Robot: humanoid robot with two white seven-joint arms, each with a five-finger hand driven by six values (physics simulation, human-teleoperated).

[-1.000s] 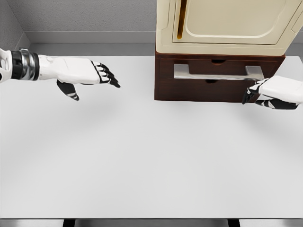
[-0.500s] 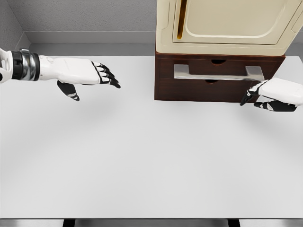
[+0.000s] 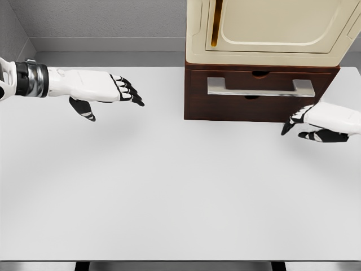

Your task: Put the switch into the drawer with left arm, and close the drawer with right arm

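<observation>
The dark brown drawer unit (image 3: 259, 93) stands at the back right of the white table (image 3: 169, 186), its front flush, with a silver handle (image 3: 259, 86) across it. No switch shows anywhere in view. My left hand (image 3: 115, 93) hovers over the table's left side with fingers spread and empty, well left of the drawer. My right hand (image 3: 307, 124) hangs just in front of the drawer's lower right corner, fingers relaxed, holding nothing and apart from the handle.
A cream-coloured appliance (image 3: 271, 28) with a door sits on top of the drawer unit. A grey wall runs behind the table. The table's front edge lies near the bottom of the view.
My right hand has drawn back from the drawer front, moving down and slightly left. The left hand has barely moved. The drawer front looks the same.
</observation>
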